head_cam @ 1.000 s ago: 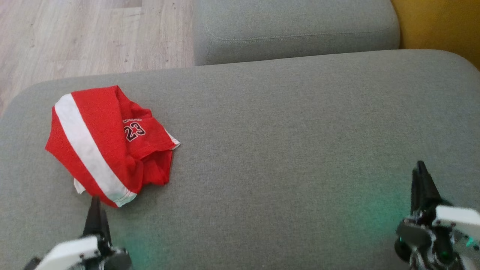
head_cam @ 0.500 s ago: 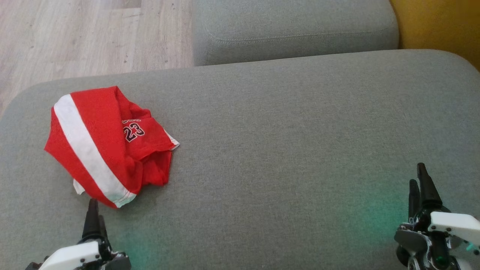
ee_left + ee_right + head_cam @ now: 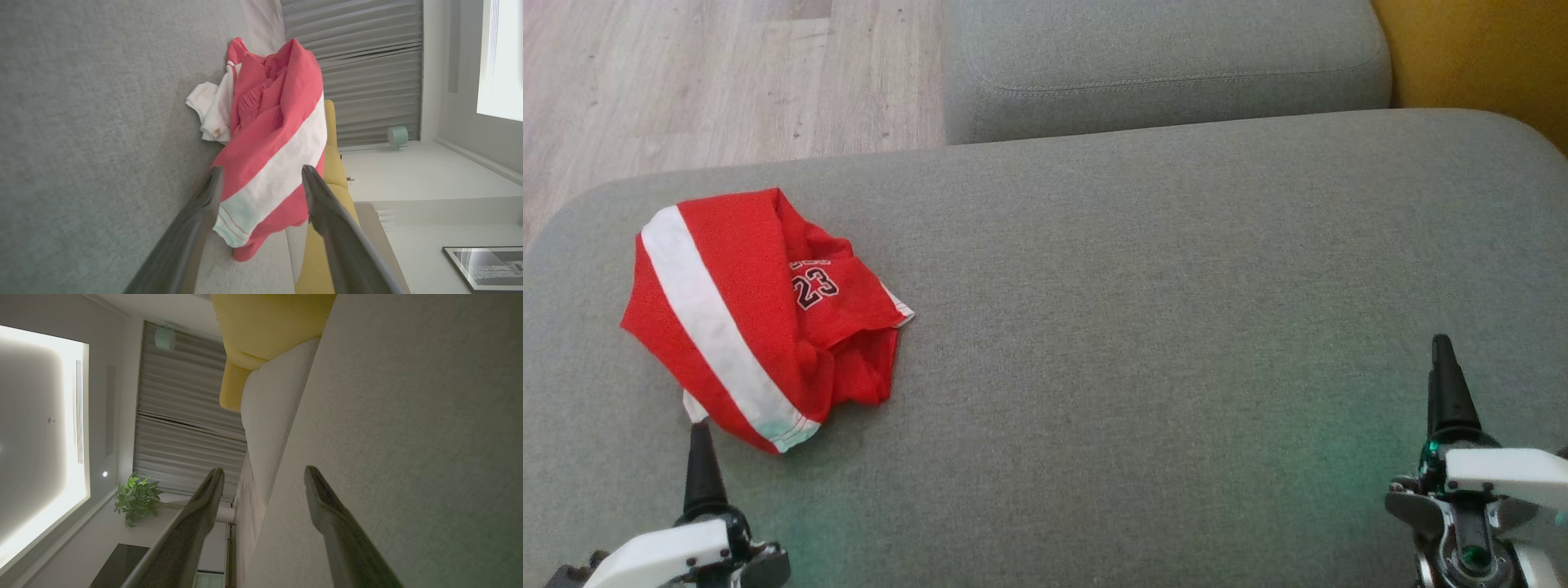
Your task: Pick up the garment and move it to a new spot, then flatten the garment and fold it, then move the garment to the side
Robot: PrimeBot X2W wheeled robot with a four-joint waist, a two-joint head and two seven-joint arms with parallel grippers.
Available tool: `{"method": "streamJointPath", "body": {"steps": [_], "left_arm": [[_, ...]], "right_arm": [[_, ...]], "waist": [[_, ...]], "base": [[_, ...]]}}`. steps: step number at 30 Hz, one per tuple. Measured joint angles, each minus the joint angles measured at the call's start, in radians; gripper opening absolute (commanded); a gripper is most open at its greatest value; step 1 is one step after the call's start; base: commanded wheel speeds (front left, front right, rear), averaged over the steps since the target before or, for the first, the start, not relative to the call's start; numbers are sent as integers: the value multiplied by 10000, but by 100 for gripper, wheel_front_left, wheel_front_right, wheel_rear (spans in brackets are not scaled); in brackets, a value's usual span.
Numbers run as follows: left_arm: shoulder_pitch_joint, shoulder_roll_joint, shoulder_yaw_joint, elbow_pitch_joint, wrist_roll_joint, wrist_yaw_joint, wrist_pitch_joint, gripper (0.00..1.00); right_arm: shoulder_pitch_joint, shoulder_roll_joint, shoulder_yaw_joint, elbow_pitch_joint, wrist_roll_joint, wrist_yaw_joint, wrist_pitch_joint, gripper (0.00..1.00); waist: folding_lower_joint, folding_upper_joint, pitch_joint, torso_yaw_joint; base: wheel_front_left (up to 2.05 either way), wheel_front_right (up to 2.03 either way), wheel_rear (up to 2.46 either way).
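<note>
The left gripper (image 3: 261, 173) is being held wide open and empty, its tips just short of the crumpled red mesh garment with a white stripe (image 3: 278, 122), above the grey woven sofa cushion (image 3: 102, 122). The right gripper (image 3: 263, 471) is being held equally open and empty, well apart from the garment. A grey pleated curtain (image 3: 367, 61) is being shown beyond.

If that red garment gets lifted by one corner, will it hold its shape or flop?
Probably flop: the garment lies crumpled in soft folds, so it would likely sag and unfurl. It looks thin and light, so a small pinch should lift it. Pushed, it may bunch rather than slide on the woven cushion.
</note>
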Motion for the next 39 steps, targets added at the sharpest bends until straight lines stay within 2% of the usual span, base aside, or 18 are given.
{"method": "streamJointPath", "body": {"steps": [6,7,15,18,39], "left_arm": [[-5,0,50,-347,920,12,-157,100],[-5,0,46,-456,1225,107,-238,100],[-5,0,-251,-1057,2638,276,-489,100],[-4,2,-382,-1191,2999,324,-545,100],[1,29,-1831,-1687,7311,349,-1139,100]], "right_arm": [[-108,0,159,-351,-1406,0,-148,100],[-111,0,232,-477,-1927,0,-211,100],[-115,-2,479,-955,-3893,0,-443,100],[-115,-2,556,-1018,-4328,0,-518,100],[-114,-4,1308,-1304,-8021,0,-1112,100]], "waist": [[0,0,8,-13],[0,0,12,-15],[0,0,20,-7],[0,0,20,-7],[1,0,44,-101]], "base": [[0,0,0],[0,0,0],[0,0,0],[0,0,0],[0,0,0]]}}
